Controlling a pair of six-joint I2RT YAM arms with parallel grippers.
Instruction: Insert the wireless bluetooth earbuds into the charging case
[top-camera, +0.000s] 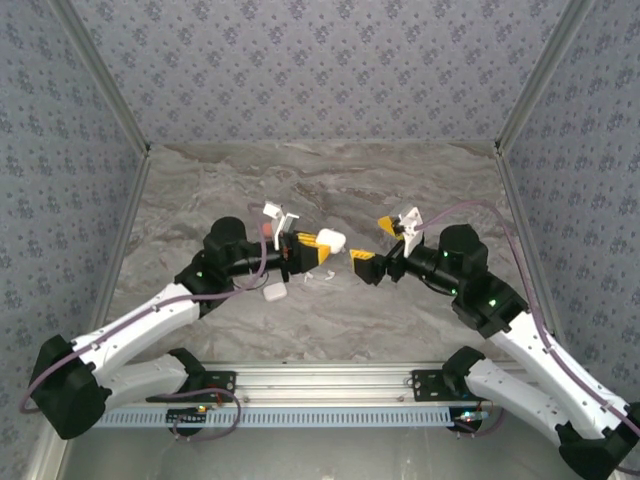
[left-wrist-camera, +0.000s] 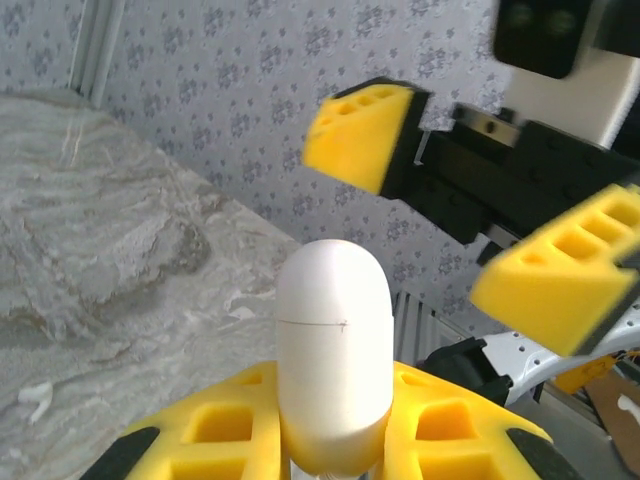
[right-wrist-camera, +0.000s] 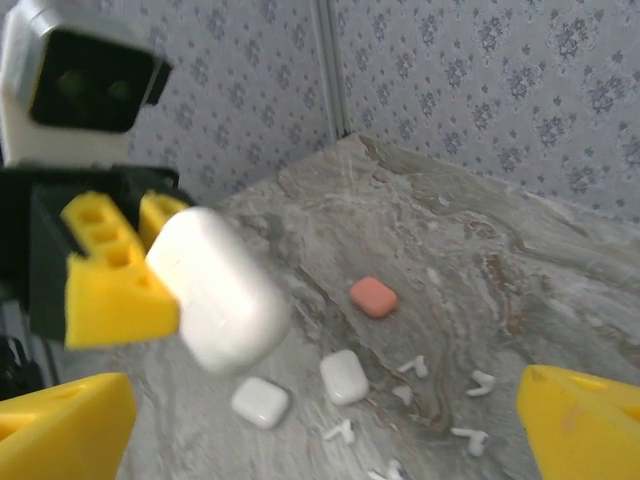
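My left gripper (top-camera: 318, 248) is shut on a closed white charging case (top-camera: 331, 241), held above the table. In the left wrist view the case (left-wrist-camera: 333, 340) stands up between the yellow fingers (left-wrist-camera: 225, 425), its lid seam showing. My right gripper (top-camera: 373, 246) faces it from the right, open, with nothing between its fingers (left-wrist-camera: 362, 132). The right wrist view has the held case (right-wrist-camera: 215, 290) at the left. Several white earbuds (right-wrist-camera: 412, 367) lie loose on the marble below, between the right gripper's (right-wrist-camera: 325, 425) spread fingers.
On the table lie an orange-red case (right-wrist-camera: 373, 297) and two white cases (right-wrist-camera: 343, 376), (right-wrist-camera: 260, 402). One white case (top-camera: 274, 291) sits under the left arm. Patterned walls close the marble table (top-camera: 330, 180) on three sides, and a metal rail (top-camera: 320, 385) runs along the near edge.
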